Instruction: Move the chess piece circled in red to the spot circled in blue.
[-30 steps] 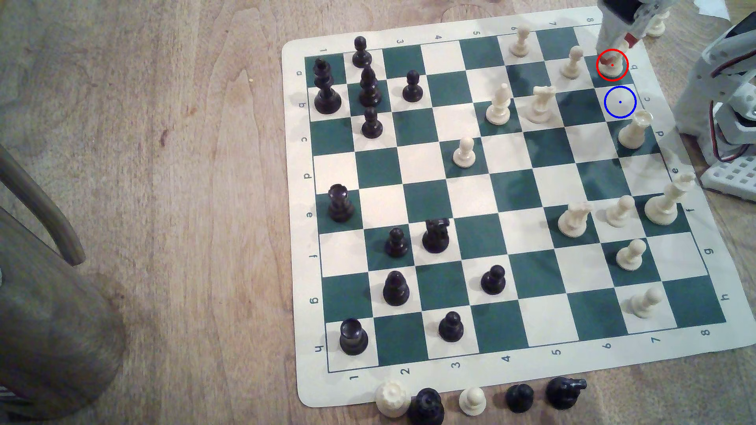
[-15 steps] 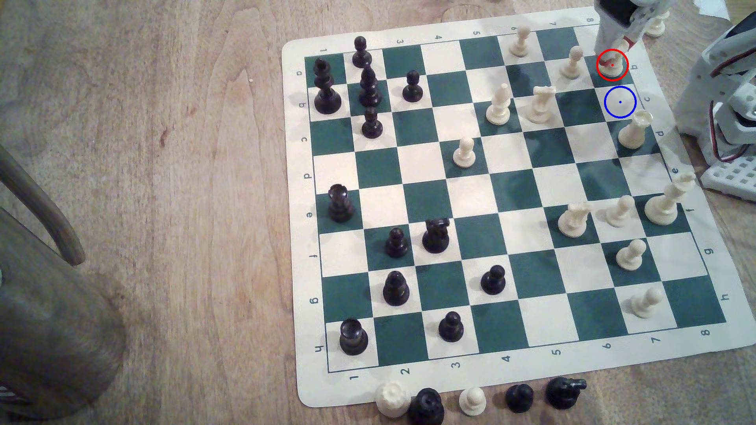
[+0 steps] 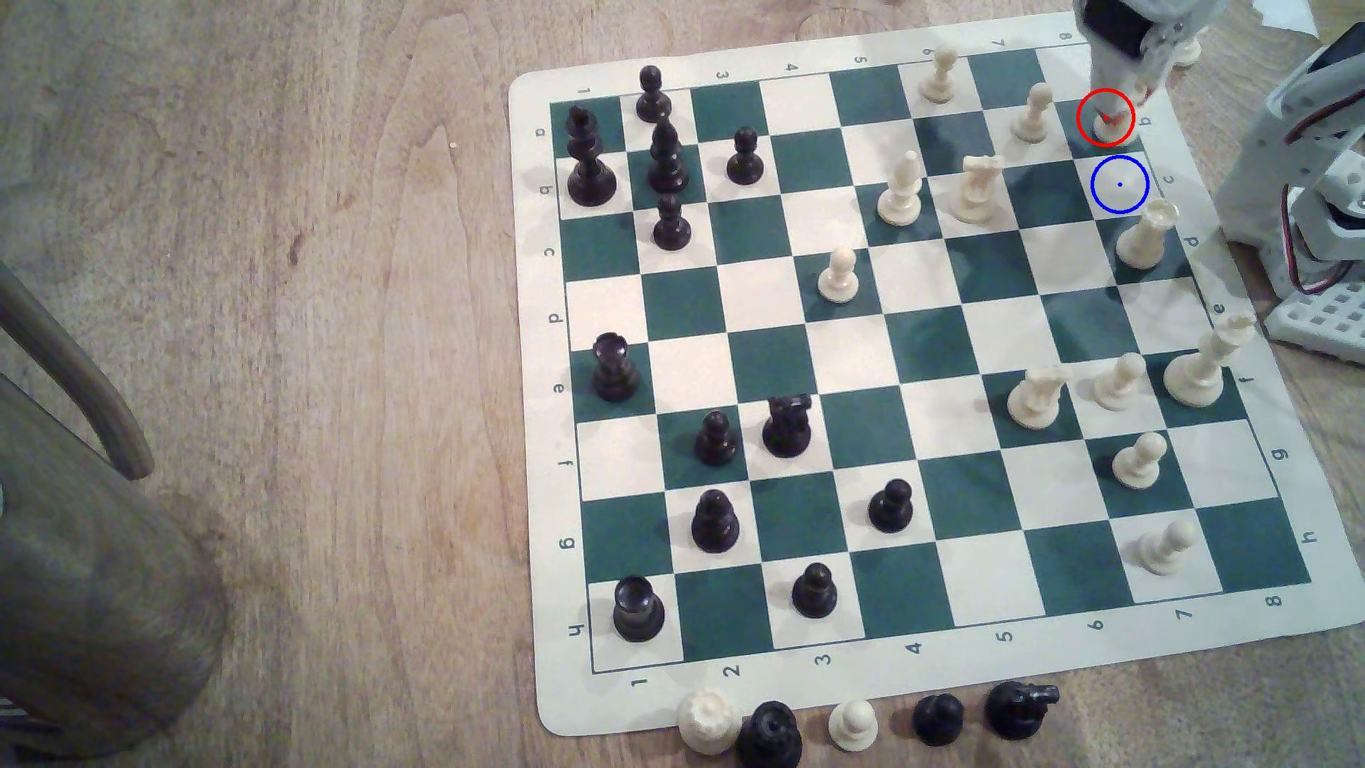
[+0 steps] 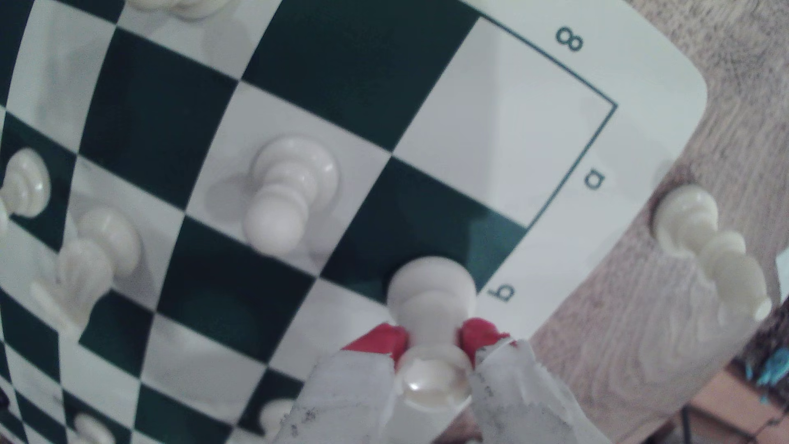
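Note:
The chess piece circled in red [image 3: 1106,131] is a cream piece with a round base and a flat rimmed top. It stands upright on the dark green corner-file square by the letter b. My gripper [image 3: 1112,117] has come down over it from the board's far right corner in the exterior view. In the wrist view the two red fingertips [image 4: 384,339] press against opposite sides of the piece's [image 4: 431,286] body just under its rim, so my gripper [image 4: 433,335] is shut on it. The spot circled in blue [image 3: 1120,184] is the bare cream square next to it.
A cream pawn [image 3: 1032,114] [image 4: 281,205] stands one square away. A tall cream piece [image 3: 1143,236] sits just beyond the blue spot. Another cream piece [image 3: 1187,48] [image 4: 704,243] rests off the board near the gripper. The arm's base [image 3: 1315,221] is at the exterior view's right.
The gripper has closed on the red-circled piece; its red tips now press on the piece's body instead of standing open around it. The piece has stayed on its square.

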